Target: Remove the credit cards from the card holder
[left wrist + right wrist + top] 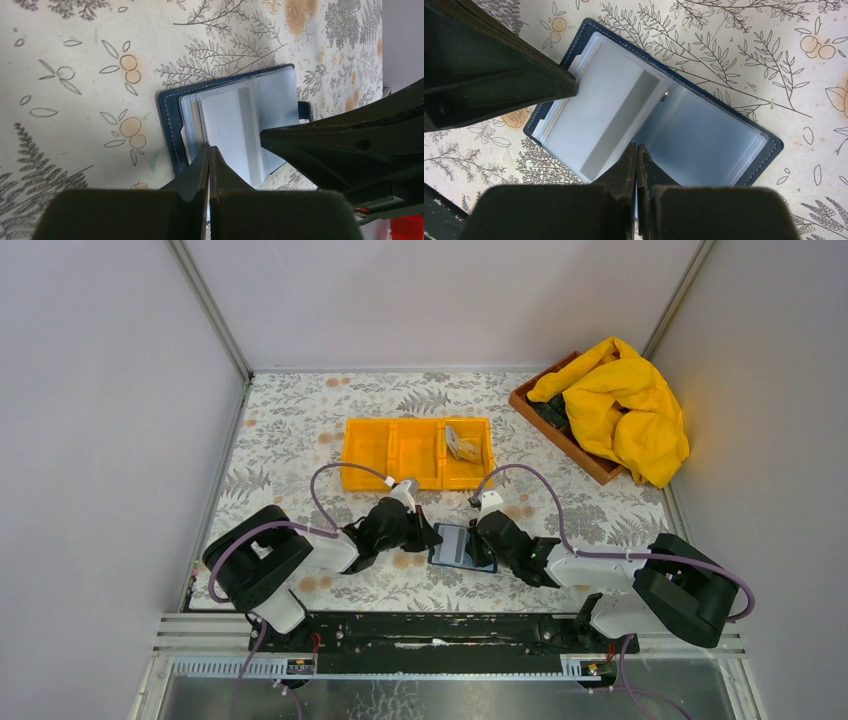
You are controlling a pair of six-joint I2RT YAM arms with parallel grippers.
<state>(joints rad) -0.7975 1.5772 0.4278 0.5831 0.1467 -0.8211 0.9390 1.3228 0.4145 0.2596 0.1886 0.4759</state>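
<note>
The dark blue card holder [455, 546] lies open on the flowered table between my two grippers. Its clear sleeves face up, and a pale grey card with a darker stripe [589, 120] sits in the left page; the card also shows in the left wrist view [225, 125]. My left gripper [436, 536] is shut, its tips [209, 148] at the holder's left edge on the sleeve. My right gripper [479, 531] is shut, its tips [637, 146] on the middle fold. I cannot tell whether either pinches a sleeve. Grey and tan cards [462, 443] lie in the orange tray's right compartment.
The orange three-compartment tray [390, 452] stands behind the holder. A wooden box [562, 437] with a yellow cloth [625, 405] is at the back right. White walls close in the table on the left, back and right.
</note>
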